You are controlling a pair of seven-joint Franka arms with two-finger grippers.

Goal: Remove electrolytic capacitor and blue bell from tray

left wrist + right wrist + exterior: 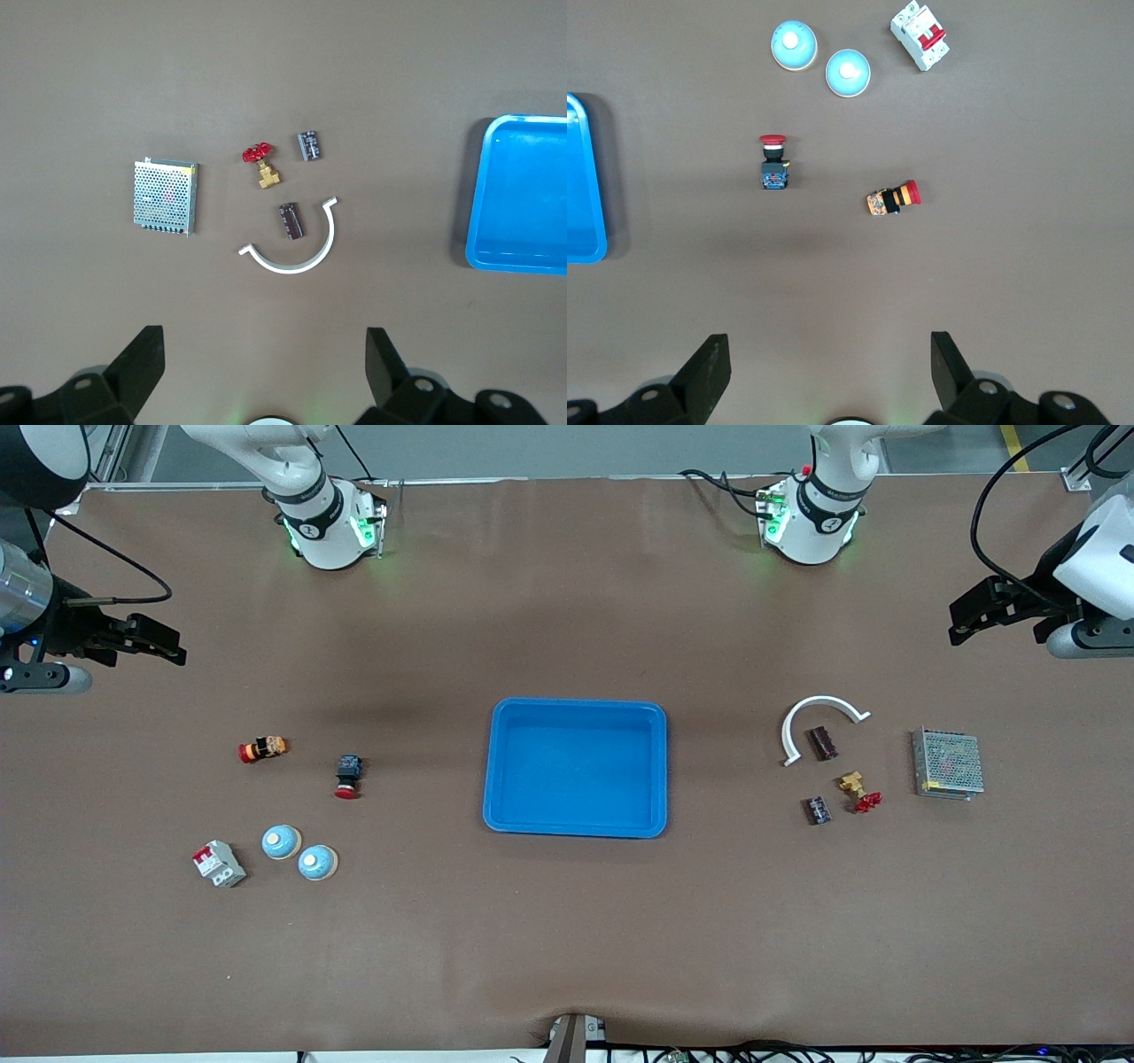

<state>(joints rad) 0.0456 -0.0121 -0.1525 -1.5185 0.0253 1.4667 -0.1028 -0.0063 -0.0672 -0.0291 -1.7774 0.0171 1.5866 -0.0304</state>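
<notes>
Tray (575, 768) sits mid-frame on the desk and looks empty; two capacitors (822, 742) lie right of centre, two blue bells (282, 841) lower left. Left gripper (992, 613) at the right edge and right gripper (142, 640) at the left edge both hang wide, holding nothing. Risk: reaching into an empty tray, or grabbing parts already out

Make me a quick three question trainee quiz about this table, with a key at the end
1. True or false: the blue tray has a part lying in it.
2. How many blue bells are on the table?
3. Which lies inside the white curved piece? A) capacitor B) red-handled valve C) metal mesh box

Key:
1. False; nothing lies in it.
2. Two, side by side toward the right arm's end.
3. A. A capacitor lies inside the curve. Both the left pincer and right pincer wait open, holding nothing.
</notes>
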